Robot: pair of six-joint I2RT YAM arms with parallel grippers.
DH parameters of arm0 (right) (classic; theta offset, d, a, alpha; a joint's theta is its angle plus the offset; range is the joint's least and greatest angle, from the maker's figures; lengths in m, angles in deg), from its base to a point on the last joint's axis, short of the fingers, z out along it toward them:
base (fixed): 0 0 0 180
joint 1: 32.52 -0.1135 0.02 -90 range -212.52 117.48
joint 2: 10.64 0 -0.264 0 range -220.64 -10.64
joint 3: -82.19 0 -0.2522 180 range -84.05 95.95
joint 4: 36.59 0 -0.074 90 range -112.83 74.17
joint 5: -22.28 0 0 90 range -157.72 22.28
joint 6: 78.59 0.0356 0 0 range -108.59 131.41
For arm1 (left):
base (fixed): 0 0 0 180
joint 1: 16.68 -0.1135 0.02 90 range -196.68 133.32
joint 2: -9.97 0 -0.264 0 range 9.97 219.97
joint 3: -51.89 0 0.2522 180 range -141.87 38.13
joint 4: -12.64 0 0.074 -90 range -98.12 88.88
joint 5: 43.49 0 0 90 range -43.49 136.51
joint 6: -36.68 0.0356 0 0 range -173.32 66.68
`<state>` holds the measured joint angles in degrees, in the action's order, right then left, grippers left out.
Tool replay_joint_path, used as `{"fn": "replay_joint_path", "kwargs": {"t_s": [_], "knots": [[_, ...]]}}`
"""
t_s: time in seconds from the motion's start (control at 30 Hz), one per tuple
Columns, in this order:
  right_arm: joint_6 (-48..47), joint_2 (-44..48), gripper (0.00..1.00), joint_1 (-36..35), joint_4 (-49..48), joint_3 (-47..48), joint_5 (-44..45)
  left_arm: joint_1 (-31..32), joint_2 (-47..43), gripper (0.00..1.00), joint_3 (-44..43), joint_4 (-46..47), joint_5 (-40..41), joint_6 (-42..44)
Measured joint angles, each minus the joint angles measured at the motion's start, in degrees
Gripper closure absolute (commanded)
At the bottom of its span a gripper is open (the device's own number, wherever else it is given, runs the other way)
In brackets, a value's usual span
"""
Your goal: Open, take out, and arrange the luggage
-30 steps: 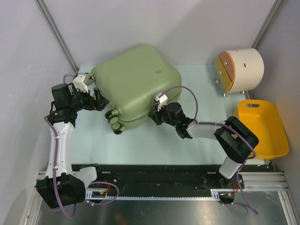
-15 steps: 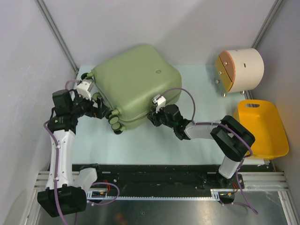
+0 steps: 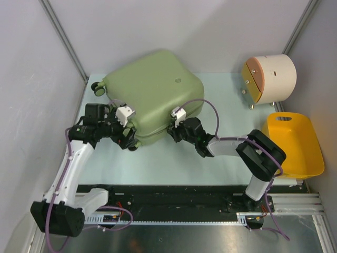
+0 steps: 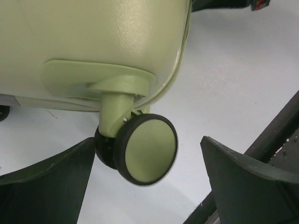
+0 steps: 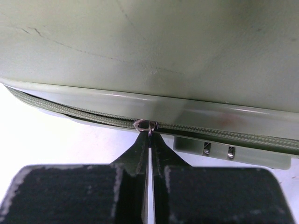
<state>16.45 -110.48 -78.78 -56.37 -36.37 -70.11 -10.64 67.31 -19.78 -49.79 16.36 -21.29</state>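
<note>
- Fingers point(image 4: 46, 182) of the left gripper point(image 4: 147, 175) stood wide apart, one on each side of a caster wheel point(image 4: 147, 149) and touching nothing that could be seen.
- Fingers point(image 5: 70, 196) of the right gripper point(image 5: 149, 186) were pressed together on the thin metal zipper pull point(image 5: 149, 128), pinching it edge-on between the pads.
- Table point(image 3: 174, 158): pale surface bearing everything listed below.
- Luggage point(image 3: 152, 95): sage-green hard shell, lying flat and closed on the far left-centre of the table, its wheeled end turned toward the left arm. The right gripper met its near edge, and the left gripper was at its near-left corner.
- Drum point(image 3: 271, 76): cream cylinder on its side at the far right, well apart from the luggage.
- Basket point(image 3: 295, 145): yellow, at the right edge of the table, just nearer than the drum.
- Caster wheel: black rim with a green face, hanging from a green stem under the shell.
- Zip track point(image 5: 70, 112): ran along the seam of the shell, with the pull sitting on it.
</note>
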Motion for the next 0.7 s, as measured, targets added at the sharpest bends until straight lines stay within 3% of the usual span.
{"fn": "replay_joint_path", "kwargs": {"t_s": [0.23,0.47,0.63,0.7], "knots": [[-1.3,1.7,1.00,1.1,2.4,0.0,0.2,1.1,7.6,0.01,-1.4,0.6,4.9,0.5],[-1.7,2.1,1.00,1.8,3.3,0.0,-0.5,1.8,8.5,0.01,-1.5,3.3,9.5,0.6],[-1.7,2.2,1.00,1.9,3.3,0.0,-0.7,2.6,8.9,0.15,-1.5,4.9,9.3,1.1],[-1.7,2.2,1.00,2.0,3.3,0.0,-0.7,3.4,9.4,0.32,-1.5,5.5,8.9,1.6]]}}
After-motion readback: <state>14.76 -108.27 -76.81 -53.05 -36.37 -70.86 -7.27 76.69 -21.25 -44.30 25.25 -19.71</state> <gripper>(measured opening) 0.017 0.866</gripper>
